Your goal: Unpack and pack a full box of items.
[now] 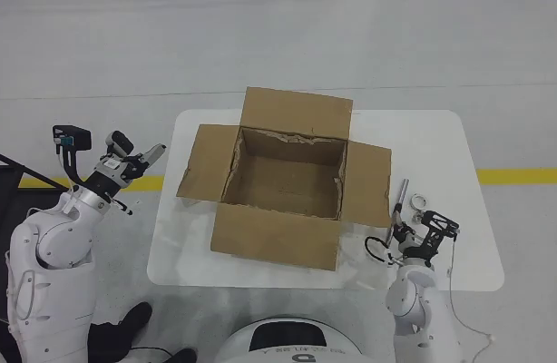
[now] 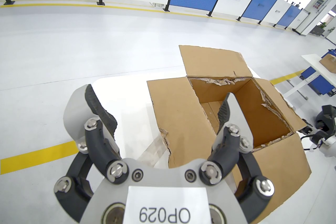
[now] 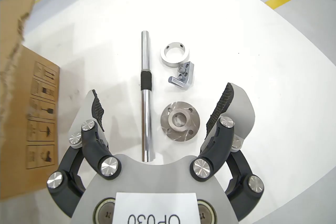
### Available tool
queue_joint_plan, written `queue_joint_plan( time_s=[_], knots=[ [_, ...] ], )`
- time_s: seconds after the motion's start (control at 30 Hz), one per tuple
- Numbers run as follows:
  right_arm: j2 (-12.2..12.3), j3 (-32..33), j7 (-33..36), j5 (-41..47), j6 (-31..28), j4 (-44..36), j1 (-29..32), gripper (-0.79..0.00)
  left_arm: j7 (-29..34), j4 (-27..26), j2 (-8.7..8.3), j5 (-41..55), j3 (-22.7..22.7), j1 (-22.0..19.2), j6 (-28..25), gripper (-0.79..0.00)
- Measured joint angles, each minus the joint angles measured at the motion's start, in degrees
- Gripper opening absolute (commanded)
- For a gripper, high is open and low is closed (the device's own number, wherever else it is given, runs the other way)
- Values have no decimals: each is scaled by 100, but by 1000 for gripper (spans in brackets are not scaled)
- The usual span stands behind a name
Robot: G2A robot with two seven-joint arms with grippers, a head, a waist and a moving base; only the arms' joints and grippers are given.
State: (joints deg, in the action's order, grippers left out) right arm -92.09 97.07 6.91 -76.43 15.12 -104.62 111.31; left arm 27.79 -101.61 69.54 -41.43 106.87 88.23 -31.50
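Off the white table's (image 1: 424,136) left edge, the left gripper (image 2: 160,93) hangs spread apart, holding nothing. The brown cardboard box (image 1: 274,238) sits mid-table, flaps open. Just beside it to the right lie a steel rod with a black band (image 3: 146,93), a metal ring (image 3: 174,54), a small bracket (image 3: 183,75) and a round flange (image 3: 180,122). The right gripper (image 3: 162,92) hovers above them, fingers apart.

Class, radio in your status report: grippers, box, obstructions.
Left gripper open, off table, facing box. Right gripper open over rod, ring, bracket, flange. Box open, flaps out. Nothing blocking.
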Motion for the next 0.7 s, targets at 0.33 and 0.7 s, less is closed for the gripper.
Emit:
queue_joint_plan(
  time_s=[0.33, 0.7],
  knots=[
    [48, 251, 8, 9, -158, -359, 233, 0, 0, 0, 0, 0, 0, 0, 0, 0],
    [47, 247, 5, 10, -142, -348, 225, 0, 0, 0, 0, 0, 0, 0, 0, 0]
  ],
)
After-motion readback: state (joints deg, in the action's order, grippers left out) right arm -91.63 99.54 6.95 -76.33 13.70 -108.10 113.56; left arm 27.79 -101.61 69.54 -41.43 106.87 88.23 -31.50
